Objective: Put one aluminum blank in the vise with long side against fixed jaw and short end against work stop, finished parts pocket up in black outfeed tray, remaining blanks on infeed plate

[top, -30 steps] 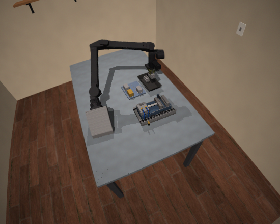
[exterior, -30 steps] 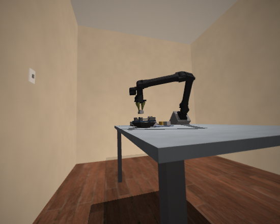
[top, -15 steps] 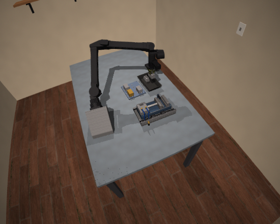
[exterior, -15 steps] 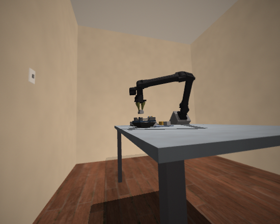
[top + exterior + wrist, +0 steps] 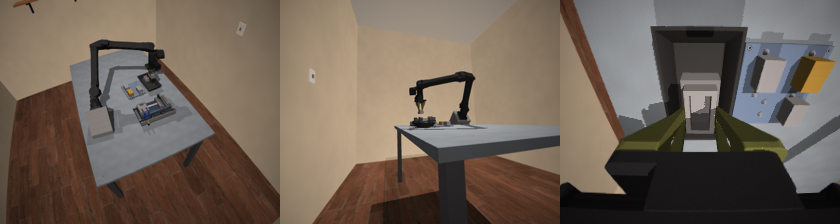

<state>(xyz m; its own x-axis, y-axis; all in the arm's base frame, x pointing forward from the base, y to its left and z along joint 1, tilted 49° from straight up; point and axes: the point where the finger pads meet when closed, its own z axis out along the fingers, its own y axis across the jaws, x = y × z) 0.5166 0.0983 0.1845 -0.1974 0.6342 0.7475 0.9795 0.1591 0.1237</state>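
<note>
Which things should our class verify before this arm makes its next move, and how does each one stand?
1. Gripper shut on a finished part: ok.
2. Held part over the outfeed tray: ok, the wrist view shows the tray beneath it.
3. Held part flat in the tray: not ok, it hangs above.
4. Brass blank on the infeed plate: ok.
5. Every blank on the plate clear of the pins: cannot tell; the blocks hide what lies under them.
6. Aluminum blank in the vise: not ok, none shows between the jaws.
</note>
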